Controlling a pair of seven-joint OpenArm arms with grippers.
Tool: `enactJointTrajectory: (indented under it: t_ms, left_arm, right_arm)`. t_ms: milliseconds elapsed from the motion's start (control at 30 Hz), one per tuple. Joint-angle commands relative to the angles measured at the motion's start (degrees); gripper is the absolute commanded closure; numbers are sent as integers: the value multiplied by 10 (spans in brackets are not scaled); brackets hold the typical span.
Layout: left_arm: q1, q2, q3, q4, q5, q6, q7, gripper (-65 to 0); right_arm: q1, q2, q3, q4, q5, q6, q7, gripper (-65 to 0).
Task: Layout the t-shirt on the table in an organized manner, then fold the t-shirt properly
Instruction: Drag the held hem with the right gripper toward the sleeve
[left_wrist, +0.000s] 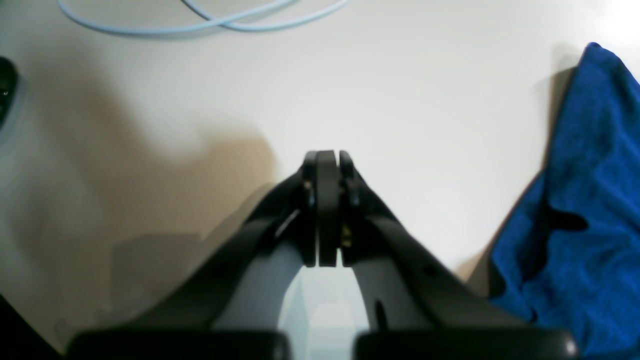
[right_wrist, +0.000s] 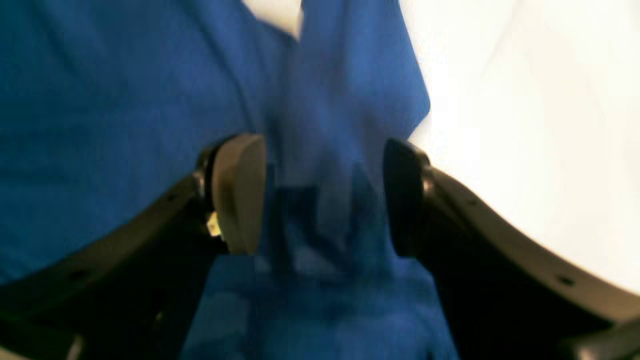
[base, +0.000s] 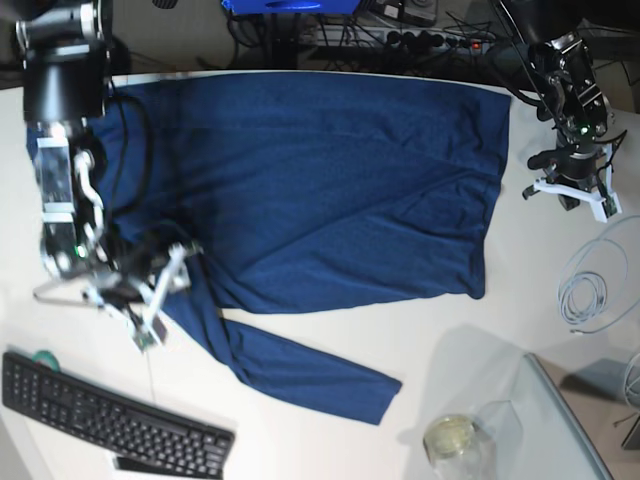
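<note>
The navy t-shirt (base: 320, 180) lies spread over the white table (base: 440, 335), with one long sleeve (base: 290, 370) trailing toward the front edge. My right gripper (base: 165, 295) stands at the shirt's left side where that sleeve starts. In the right wrist view it (right_wrist: 322, 200) is open, its two fingers astride a raised ridge of the t-shirt (right_wrist: 125, 100) without pinching it. My left gripper (base: 572, 195) hovers over bare table (left_wrist: 400, 90) just off the shirt's right edge. Its jaws (left_wrist: 327, 156) are shut on nothing, and the t-shirt (left_wrist: 590, 200) shows at the right of that view.
A black keyboard (base: 110, 420) lies at the front left, with a green tape roll (base: 40, 357) beside it. A glass jar (base: 450, 437) and a clear panel (base: 565, 425) stand at the front right. A coiled pale cable (base: 590, 290) lies near the left arm, also seen as a light blue cable (left_wrist: 200, 22).
</note>
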Motion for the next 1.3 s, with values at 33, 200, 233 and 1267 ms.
enactJointTrajectory:
  t_ms: [33,200,233,1267]
  left_arm:
    - [-3,-11,-27,12,-2,2,-11,0]
    - [-2,-12,-53,12,-1,2,-10,0]
    - [-2,-17,-58,12,0,2,-10,0]
    - [12,-30,-61,7,-3,2,-13,0]
  right_arm:
    - [56,0,-35,-58,2,-25,31,-353]
    - [126,-14,-126,-179,2,-64,95,-288]
    - [137,-19,-136,-203,2,-69,105,-279]
    - [207,-41,-206,-385,2,-155,243,0]
